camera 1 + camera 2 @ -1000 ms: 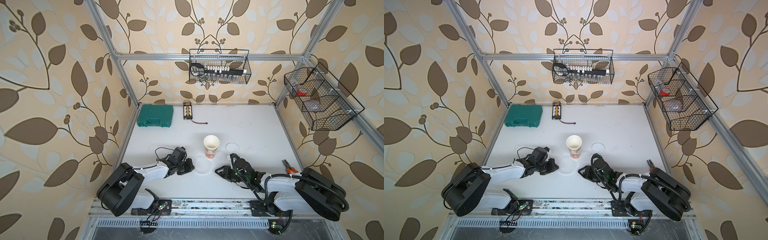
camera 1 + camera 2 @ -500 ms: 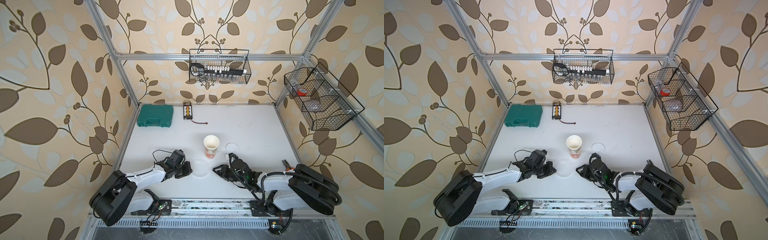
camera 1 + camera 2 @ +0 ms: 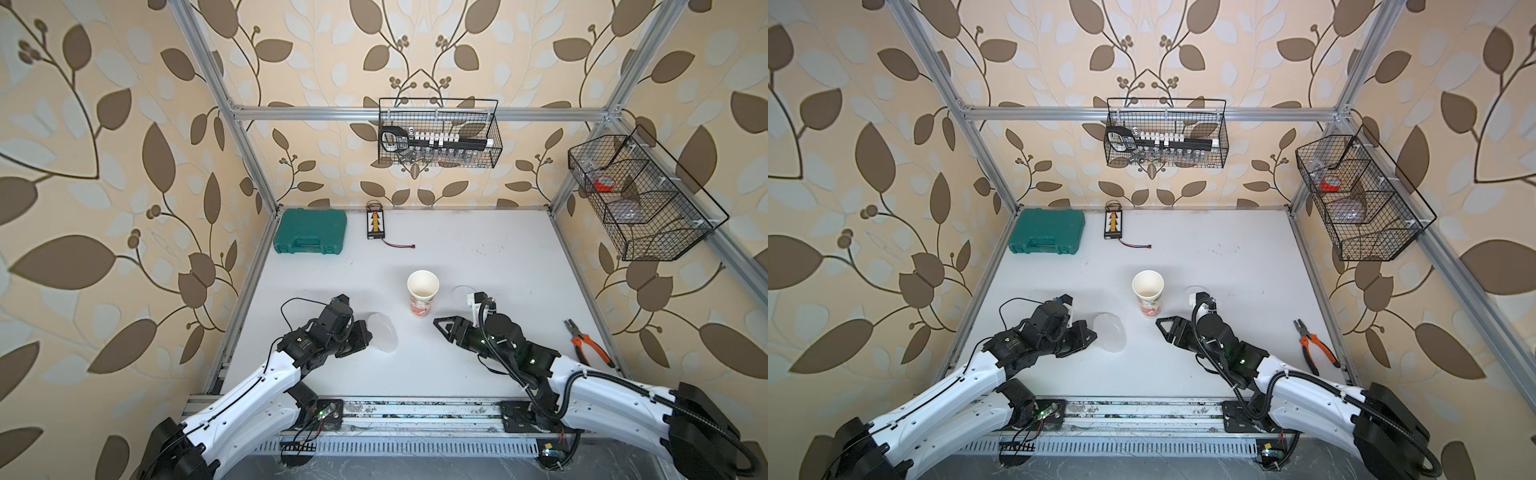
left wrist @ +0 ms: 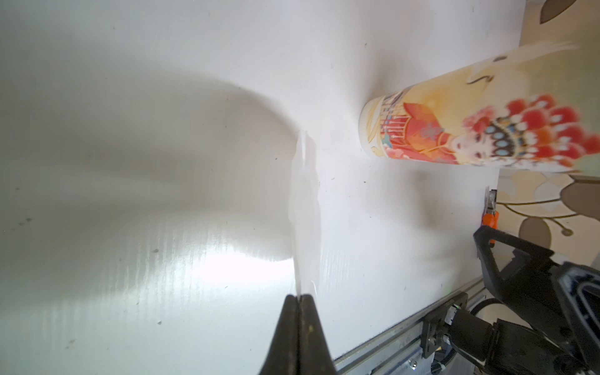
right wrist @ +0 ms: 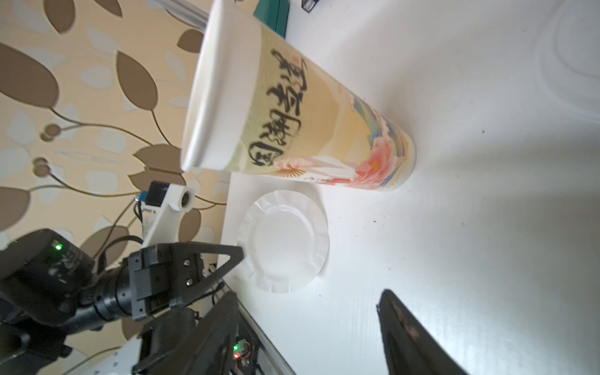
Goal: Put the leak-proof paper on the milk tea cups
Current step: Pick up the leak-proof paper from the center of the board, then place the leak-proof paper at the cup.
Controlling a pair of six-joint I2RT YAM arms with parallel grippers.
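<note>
One edge of the leak-proof paper (image 3: 384, 338) is pinched in your closed left gripper (image 3: 367, 333); the cup (image 3: 422, 291) stands near, up-table and toward your right gripper (image 3: 441, 327), which gapes empty.

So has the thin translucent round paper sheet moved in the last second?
Yes. The thin translucent round paper sheet, pinched in the left tool, has shifted away from the tall white paper cup.

Cup (image 3: 422, 291) central on the table (image 3: 478, 257), leak-proof paper (image 3: 384, 338) front-left of it at the left tool (image 3: 368, 337), pliers (image 3: 590, 351) far right
</note>
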